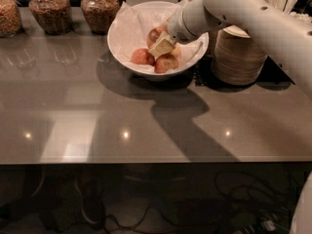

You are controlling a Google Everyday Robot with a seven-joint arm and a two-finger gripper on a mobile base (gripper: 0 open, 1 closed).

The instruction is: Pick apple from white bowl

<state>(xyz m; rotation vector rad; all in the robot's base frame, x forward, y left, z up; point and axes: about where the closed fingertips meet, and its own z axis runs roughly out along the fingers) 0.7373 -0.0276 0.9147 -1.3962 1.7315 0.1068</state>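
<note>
The white bowl [122, 33], lined with crinkled white paper, stands at the back of the grey table. It holds three reddish apples: one at the front left [142, 56], one at the front right [167, 62] and one further back [154, 34]. My gripper [162, 46] reaches down into the bowl from the right. Its pale yellow tip is among the apples, just above the front right one and against the back one. My white arm [253, 18] crosses the bowl's right rim.
A stack of beige disposable bowls [239, 57] stands right of the white bowl, under my arm. Brown glass jars [48, 11] [100, 9] line the back left. The table's front edge [146, 161] runs across the lower middle, with cables on the floor below.
</note>
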